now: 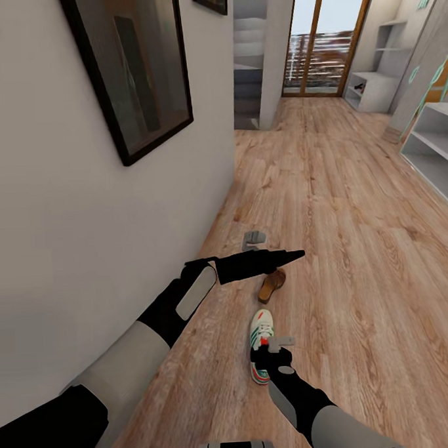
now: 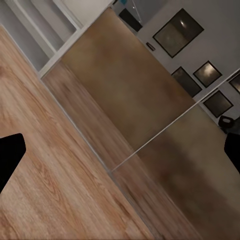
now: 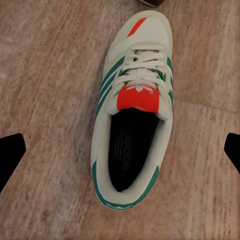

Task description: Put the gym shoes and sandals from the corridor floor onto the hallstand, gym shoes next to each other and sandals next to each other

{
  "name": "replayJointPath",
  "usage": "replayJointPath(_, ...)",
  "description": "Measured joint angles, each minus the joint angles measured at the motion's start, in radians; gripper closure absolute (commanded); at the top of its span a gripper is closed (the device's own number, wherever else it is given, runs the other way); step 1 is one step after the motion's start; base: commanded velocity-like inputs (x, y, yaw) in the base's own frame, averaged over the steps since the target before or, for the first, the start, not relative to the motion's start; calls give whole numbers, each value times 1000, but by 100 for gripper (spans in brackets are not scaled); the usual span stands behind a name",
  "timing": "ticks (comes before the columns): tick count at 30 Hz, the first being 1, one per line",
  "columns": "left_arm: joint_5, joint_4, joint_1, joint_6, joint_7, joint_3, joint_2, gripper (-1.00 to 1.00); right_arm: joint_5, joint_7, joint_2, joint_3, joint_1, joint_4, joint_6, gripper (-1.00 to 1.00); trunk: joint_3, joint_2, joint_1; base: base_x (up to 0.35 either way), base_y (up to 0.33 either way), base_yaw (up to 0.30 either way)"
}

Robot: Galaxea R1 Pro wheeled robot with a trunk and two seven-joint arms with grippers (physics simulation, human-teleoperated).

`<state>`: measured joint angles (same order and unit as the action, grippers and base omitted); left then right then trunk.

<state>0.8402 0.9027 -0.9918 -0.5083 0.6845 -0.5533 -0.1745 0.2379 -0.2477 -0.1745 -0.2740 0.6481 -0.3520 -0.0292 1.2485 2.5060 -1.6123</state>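
Daylight is pouring in through the tall wood-framed glass door (image 1: 326, 38) at one o'clock in the head view, washing the light-brown wood-plank floor (image 1: 356, 243) evenly, with only faint, soft shadows. Straight lines are slanting toward the edges, wide-angle style. The left wrist view is looking dim and blurred; the right wrist view is showing soft, slightly smeared wood grain.

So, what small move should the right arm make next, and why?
Probably lower the right gripper straight down. It hovers open above the gym shoe, fingertips wide at each side, and the shoe lies on the corridor floor.
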Motion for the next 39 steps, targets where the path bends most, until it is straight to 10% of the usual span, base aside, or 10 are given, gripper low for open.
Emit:
replayJointPath(32,-1,8,0,0,-1,3,0,-100,-1,0,0,0,0,0,0,-100,0,0,0,42,0,-35)
replayJointPath(39,-3,8,0,0,-1,3,0,-100,1,0,0,0,0,0,0,-100,33,2,-3,0,0,74)
